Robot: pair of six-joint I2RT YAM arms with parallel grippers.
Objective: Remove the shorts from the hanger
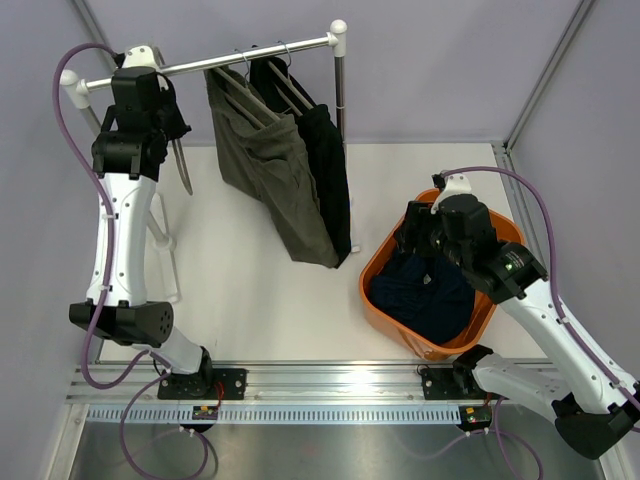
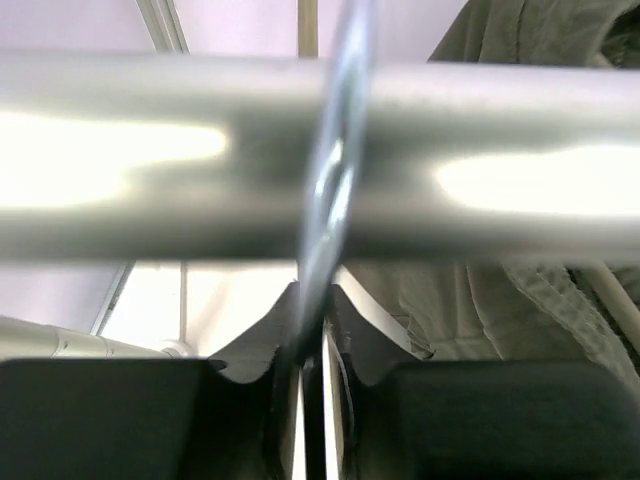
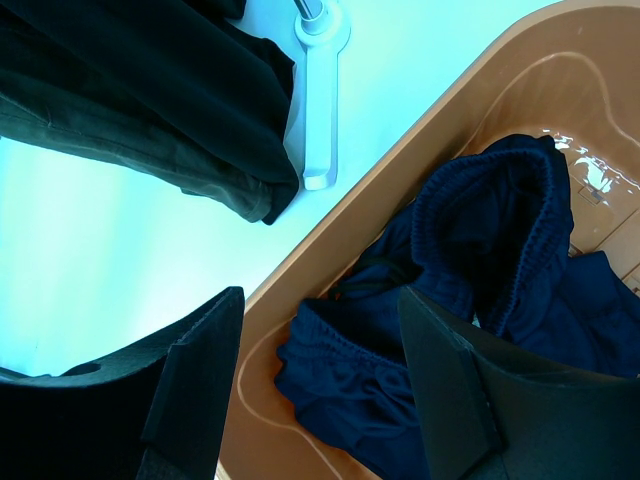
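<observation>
- Left gripper is up at the rail in the upper left of the overhead frame, arm stretched tall.
- In the left wrist view its jaws stand very narrow around the thin metal hook of a bare hanger, which is looped over the rail. The close view is blurred, so we cannot tell whether the jaws pinch the wire or merely flank it.
- The bare hanger dangles just below that gripper, left of the hung clothes.
- Olive-grey shorts hang from the rail at upper centre, on their hanger. Black shorts hang touching them on the right, beside the rack's upright post.
- The lower ends of both hanging pairs show at the upper left of the right wrist frame, above the pale tabletop.
- Navy shorts lie crumpled inside the orange basket, right of centre, off any hanger.
- Right gripper hovers over the basket's far rim. In the right wrist view its jaws are wide apart with nothing between them; the navy shorts lie beneath.
</observation>
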